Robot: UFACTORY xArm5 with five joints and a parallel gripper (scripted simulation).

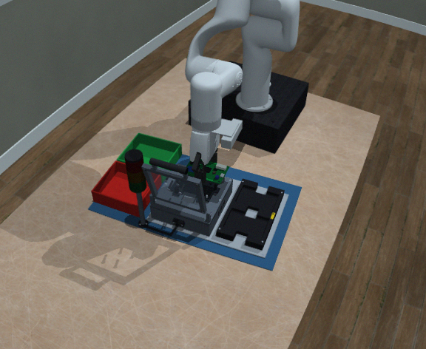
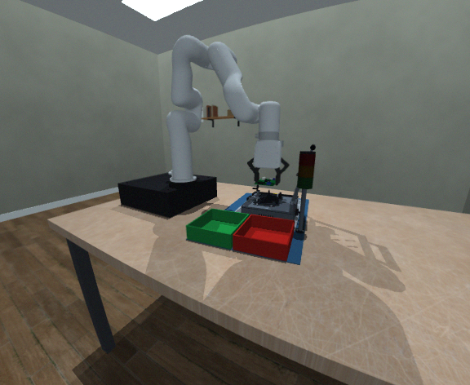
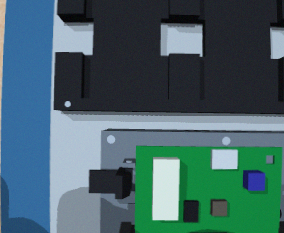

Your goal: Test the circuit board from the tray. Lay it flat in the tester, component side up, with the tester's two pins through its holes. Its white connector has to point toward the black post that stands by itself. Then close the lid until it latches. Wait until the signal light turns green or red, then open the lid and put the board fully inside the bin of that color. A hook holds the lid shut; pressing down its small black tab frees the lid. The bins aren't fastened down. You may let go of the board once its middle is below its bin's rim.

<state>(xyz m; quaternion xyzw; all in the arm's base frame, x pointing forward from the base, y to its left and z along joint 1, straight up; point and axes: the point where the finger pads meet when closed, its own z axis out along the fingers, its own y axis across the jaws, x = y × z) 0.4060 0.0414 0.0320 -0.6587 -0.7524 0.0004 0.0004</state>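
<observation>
My gripper (image 1: 207,168) (image 2: 267,181) is shut on the green circuit board (image 1: 217,171) (image 2: 264,182) (image 3: 234,193), held level, component side up, above the grey tester (image 1: 160,214) (image 2: 268,210) (image 3: 155,138). The board's long white connector (image 3: 166,189) is at its left in the wrist view, on the side of a black upright piece (image 3: 106,181); I cannot tell whether that is the post or the hook. The tester's pins are hidden. The lid (image 1: 203,194) stands open. The signal light (image 1: 135,172) (image 2: 306,170) is unlit. The black tray (image 1: 236,225) (image 3: 130,74) shows no board.
The red bin (image 1: 115,204) (image 2: 260,246) and green bin (image 1: 126,150) (image 2: 208,236) stand side by side beyond the tester from the tray. The signal light's pole and the raised lid stand tall beside the tester. A blue mat (image 1: 277,247) (image 3: 27,123) lies under the setup.
</observation>
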